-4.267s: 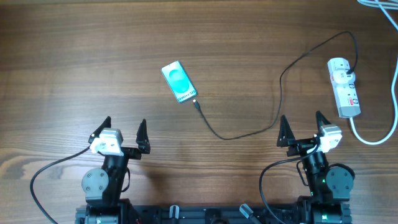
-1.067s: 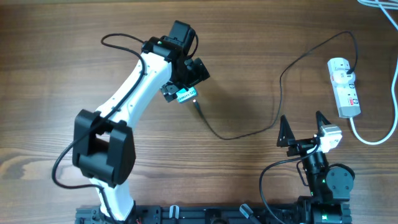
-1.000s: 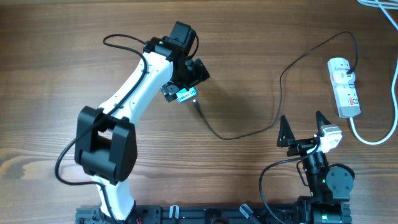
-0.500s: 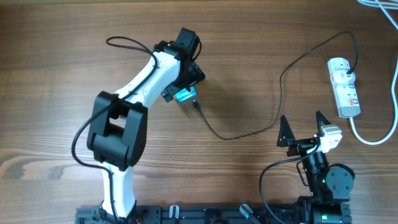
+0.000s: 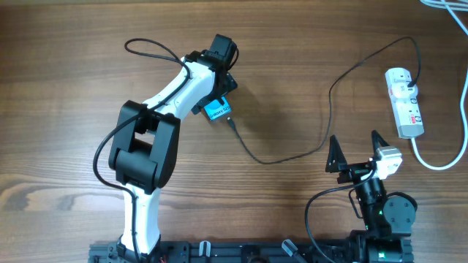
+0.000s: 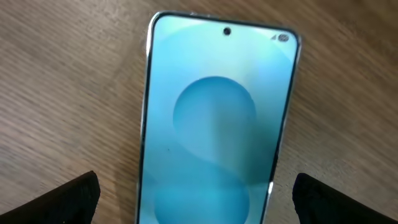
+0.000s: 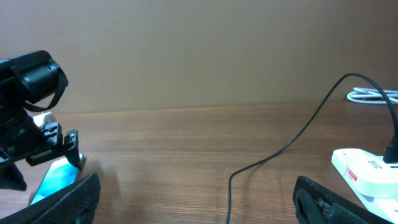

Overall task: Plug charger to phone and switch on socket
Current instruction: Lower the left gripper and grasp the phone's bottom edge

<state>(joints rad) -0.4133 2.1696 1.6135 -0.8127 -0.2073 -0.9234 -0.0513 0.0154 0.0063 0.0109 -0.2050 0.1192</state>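
Left tool [image 6: 199, 200] hangs low over the phone [image 6: 211, 124] with its two dark fingertips [image 6: 78, 198] spread wide, one on each side of the phone's long edges and a strip of bare desk [image 6: 56, 93] showing between each tip and the white rim, so it is open and gripping nothing. In the overhead view the phone lies flat, screen up, a little left of the middle of the desk, and only its near end shows from under the arm. The charger's small dark plug tip [image 5: 232, 124] lies just beside that near end, seemingly not pushed in, though the view is too coarse to be sure. From there the thin black cable [image 5: 329, 91] bows toward the near side, climbs to the right and arcs over to the socket [image 5: 404, 102], which lies at the far right with its thick white cord [image 5: 431, 162] curling off its near end. Right tool [image 5: 356, 150] sits parked at the near right, well apart from everything, fingers spread open and empty.
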